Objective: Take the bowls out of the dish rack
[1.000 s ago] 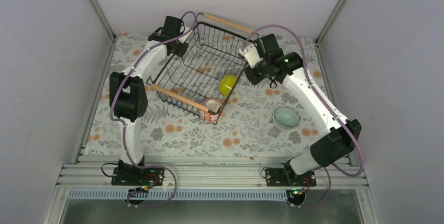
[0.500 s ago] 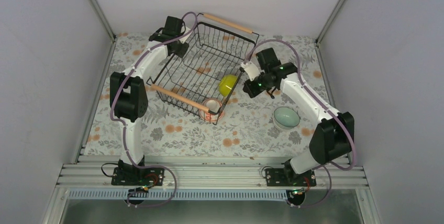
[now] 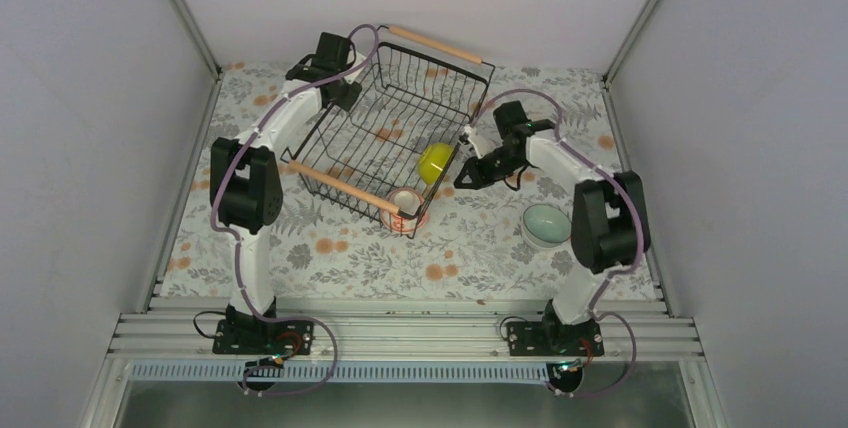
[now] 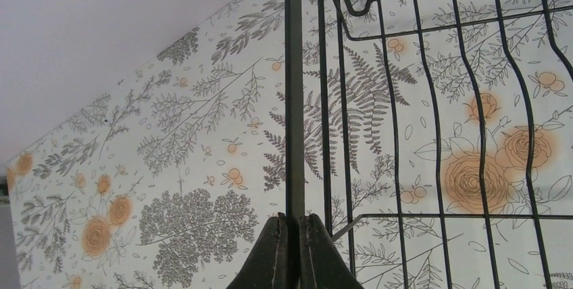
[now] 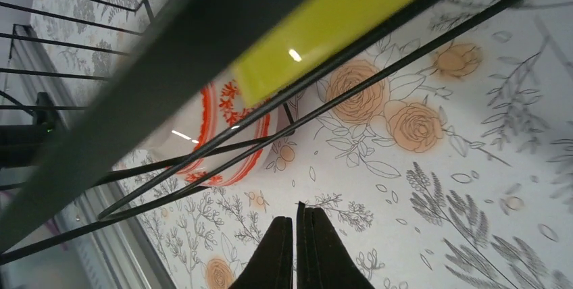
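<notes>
The black wire dish rack stands mid-table. A yellow-green bowl rests on edge against its right side. A pinkish bowl with a red-orange pattern sits at its near corner, behind the wires. A pale mint bowl stands on the table to the right. My left gripper is shut on a rack wire, fingertips pinching it. My right gripper is shut and empty just outside the rack, well above the cloth; the yellow-green bowl and patterned bowl show through the wires. The white and tan bowls are out of view.
The rack has wooden rod handles at its near and far ends. A flowered cloth covers the table. Grey walls close in the left, back and right. A metal rail runs along the near edge.
My right gripper has moved from the rack's far right corner toward me and down, beside the yellow-green bowl; its elbow has folded in. The left arm and bowls have not moved.
</notes>
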You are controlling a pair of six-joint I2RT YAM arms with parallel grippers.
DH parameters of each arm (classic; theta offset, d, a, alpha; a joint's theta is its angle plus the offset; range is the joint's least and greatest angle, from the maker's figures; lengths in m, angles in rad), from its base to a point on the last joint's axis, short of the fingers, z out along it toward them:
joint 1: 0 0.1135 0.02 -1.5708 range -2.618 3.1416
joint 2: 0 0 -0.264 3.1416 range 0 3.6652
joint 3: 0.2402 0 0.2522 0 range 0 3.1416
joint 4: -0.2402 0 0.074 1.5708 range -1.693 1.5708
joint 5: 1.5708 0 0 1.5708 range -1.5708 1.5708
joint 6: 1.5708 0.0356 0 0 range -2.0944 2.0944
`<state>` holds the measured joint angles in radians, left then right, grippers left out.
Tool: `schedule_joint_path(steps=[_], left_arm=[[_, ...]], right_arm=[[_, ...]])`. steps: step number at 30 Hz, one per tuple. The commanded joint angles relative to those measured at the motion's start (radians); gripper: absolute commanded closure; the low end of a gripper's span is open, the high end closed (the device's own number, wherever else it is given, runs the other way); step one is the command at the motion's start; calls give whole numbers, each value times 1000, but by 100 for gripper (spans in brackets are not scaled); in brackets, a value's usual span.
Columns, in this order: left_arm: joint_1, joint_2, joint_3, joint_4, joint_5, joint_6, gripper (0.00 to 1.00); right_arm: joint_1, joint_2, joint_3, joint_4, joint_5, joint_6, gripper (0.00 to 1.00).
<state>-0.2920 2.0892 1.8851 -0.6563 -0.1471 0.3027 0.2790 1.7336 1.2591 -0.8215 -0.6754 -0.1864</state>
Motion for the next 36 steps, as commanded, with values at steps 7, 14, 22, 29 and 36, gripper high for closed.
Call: schedule_joint_path(steps=[7, 14, 22, 29, 36], left_arm=[[-24, -18, -80, -48, -15, 35, 98], [-23, -16, -74, -48, -12, 32, 98], [-24, -16, -96, -25, -23, 27, 98], [-25, -6, -73, -40, -25, 23, 98], [-26, -14, -96, -32, -32, 27, 98]], right_arm=[[-37, 88, 69, 46, -143, 0, 96], [-69, 86, 59, 108, -173, 39, 96], [-201, 91, -43, 115, -373, 23, 96], [-232, 188, -36, 34, -585, -58, 96], [-232, 287, 53, -90, -668, -172, 96]])
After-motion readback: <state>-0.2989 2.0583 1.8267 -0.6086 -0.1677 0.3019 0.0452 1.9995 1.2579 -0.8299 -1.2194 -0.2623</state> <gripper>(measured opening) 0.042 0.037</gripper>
